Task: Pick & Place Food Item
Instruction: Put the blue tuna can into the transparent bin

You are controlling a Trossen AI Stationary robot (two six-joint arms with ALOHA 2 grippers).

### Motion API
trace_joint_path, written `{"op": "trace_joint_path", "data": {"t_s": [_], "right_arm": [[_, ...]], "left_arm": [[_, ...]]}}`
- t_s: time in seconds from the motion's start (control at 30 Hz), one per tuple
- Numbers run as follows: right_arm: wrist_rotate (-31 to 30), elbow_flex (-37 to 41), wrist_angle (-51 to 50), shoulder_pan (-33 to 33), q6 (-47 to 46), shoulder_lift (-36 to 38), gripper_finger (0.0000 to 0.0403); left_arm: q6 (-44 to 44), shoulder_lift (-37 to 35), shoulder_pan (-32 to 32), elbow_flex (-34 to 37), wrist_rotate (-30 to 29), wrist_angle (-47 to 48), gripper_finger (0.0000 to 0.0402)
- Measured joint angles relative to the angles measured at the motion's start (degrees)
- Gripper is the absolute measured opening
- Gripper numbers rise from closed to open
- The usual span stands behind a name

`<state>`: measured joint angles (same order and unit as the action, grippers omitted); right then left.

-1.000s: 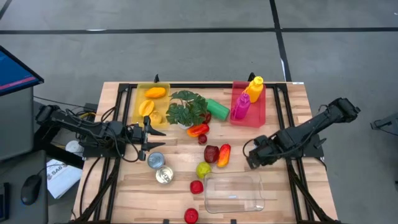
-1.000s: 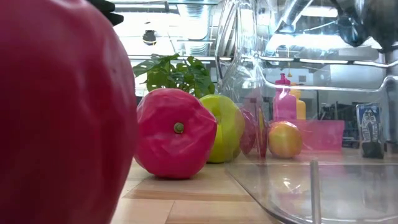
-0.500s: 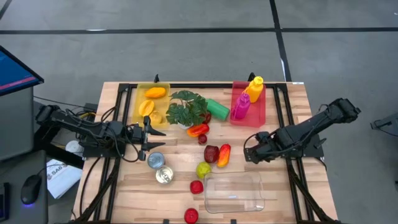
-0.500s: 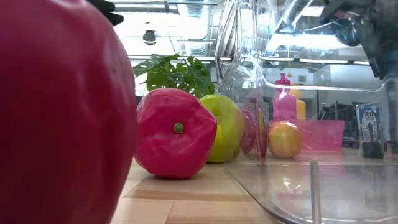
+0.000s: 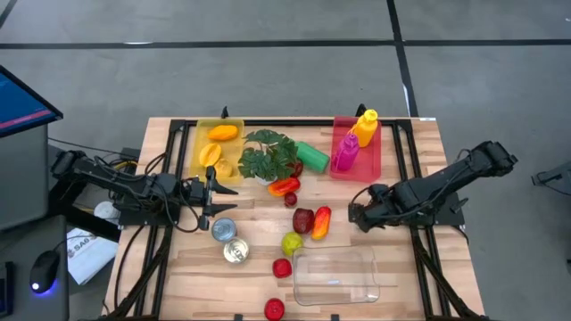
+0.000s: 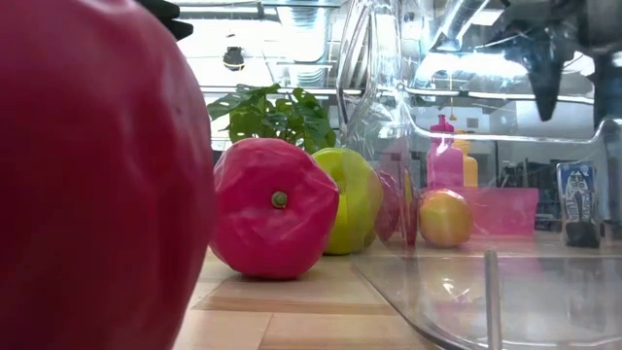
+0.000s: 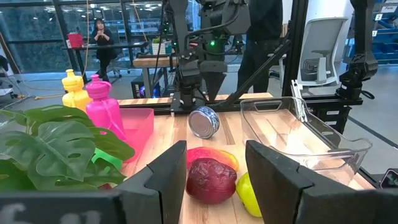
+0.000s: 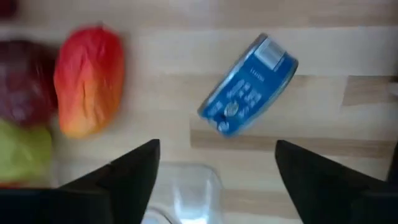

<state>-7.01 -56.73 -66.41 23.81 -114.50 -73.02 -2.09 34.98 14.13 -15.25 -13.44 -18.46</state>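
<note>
right end effector hovers over counter, fingers apart, empty; blue can lies just ahead, red-orange mango beside it. left end effector part-open, empty.

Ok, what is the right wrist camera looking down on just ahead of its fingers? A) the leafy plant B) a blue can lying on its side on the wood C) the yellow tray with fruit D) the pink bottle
B: in the right wrist view a blue can lies on its side on the bare wooden table, beside a red-orange fruit, ahead of the open right gripper.
</note>
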Motion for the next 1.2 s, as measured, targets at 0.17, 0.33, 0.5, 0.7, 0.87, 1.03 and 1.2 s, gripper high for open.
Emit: {"op": "trace_joint_path", "data": {"t_s": [0.17,0.33,0.5,0.7,0.87,1.03,1.2], "right_arm": [[-4.4,0.0,-1.0,0.0,-4.0,-2.4,0.0343],[-4.4,0.0,-2.8,-0.3,-6.6,-6.7,0.0343],[-3.6,0.0,-3.2,-1.2,-7.0,-10.3,0.0334],[-3.4,0.0,-3.3,-1.6,-5.7,-13.0,0.0329],[-3.4,0.0,-3.0,-1.5,-5.7,-13.6,0.0328],[-3.6,0.0,-2.3,-1.4,-5.7,-15.6,0.0328],[-3.5,0.2,-1.4,-1.3,-5.4,-20.6,0.0328]], "left_arm": [[-0.1,0.0,0.0,0.0,0.0,0.0,0.0153],[-0.2,0.0,0.0,0.0,0.0,0.0,0.0153],[-0.2,0.0,0.0,0.0,0.0,0.0,0.0153],[-0.2,0.0,0.0,0.0,0.0,0.0,0.0153],[-0.2,0.0,0.0,0.0,0.0,0.0,0.0153],[-0.2,0.0,0.0,0.0,0.0,0.0,0.0153],[-0.2,0.0,0.0,0.0,0.0,0.0,0.0153]]}}
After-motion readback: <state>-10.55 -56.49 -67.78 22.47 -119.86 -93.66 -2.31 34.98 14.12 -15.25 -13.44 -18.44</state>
